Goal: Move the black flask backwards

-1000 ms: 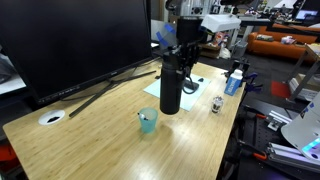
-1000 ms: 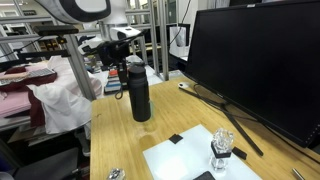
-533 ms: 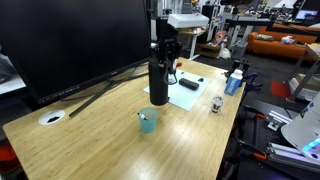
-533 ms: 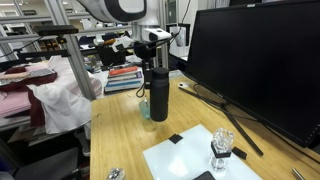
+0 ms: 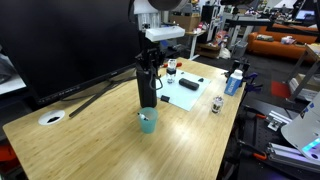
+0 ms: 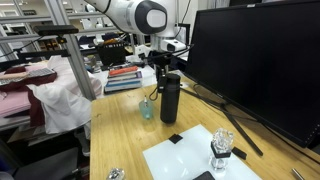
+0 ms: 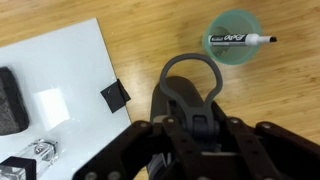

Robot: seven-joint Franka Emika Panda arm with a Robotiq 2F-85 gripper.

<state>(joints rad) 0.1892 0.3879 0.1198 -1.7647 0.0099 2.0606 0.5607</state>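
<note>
One big monitor [image 5: 70, 40] is looming behind the black flask [image 5: 147, 90], which is being held upright close to the monitor stand [image 5: 108, 89], just beside the teal cup [image 5: 148, 122]. Gripper [image 5: 149, 60] is clamping the flask's top. I'm guessing it's mid-carry, so next it's needing a gentle set-down and release.

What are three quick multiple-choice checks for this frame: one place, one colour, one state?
1. Where is the cup?
A) right beside the black flask
B) on the floor
C) on a chair

2. What colour is the cup?
A) red
B) teal
C) yellow

3. What is the tool doing?
A) open over the cup
B) parked away from the table
C) shut on the black flask's top

Answers:
1 A, both exterior views show the cup next to the black flask.
2 B, its teal rim is plain in the wrist view.
3 C, the tool clamps the black flask's top in both exterior views.
</note>
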